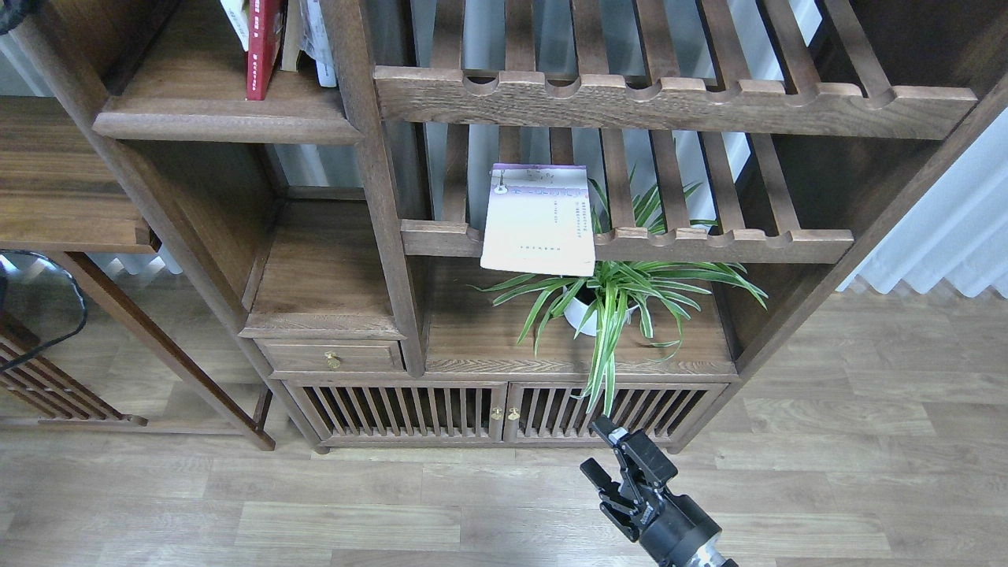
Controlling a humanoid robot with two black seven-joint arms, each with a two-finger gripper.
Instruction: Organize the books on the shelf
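Note:
A dark red book [262, 49] stands upright on the solid dark wood shelf [213, 120] at the top left. Next to it are three more thin books, a white one on its left and a yellowish one [291, 35] and a pale one [320, 43] on its right, all cut off by the top edge. A pale lilac-white book [539, 219] lies flat on the lower slatted rack [724, 244], overhanging its front rail. My right gripper [600, 453] is low over the floor in front of the cabinet, open and empty. My left gripper is out of view.
A potted spider plant [614, 295] sits under the lilac book. An upper slatted rack [669, 98] spans the right side. Below are a small drawer [331, 356] and slatted cabinet doors [504, 409]. A black cable [47, 315] hangs at the left edge.

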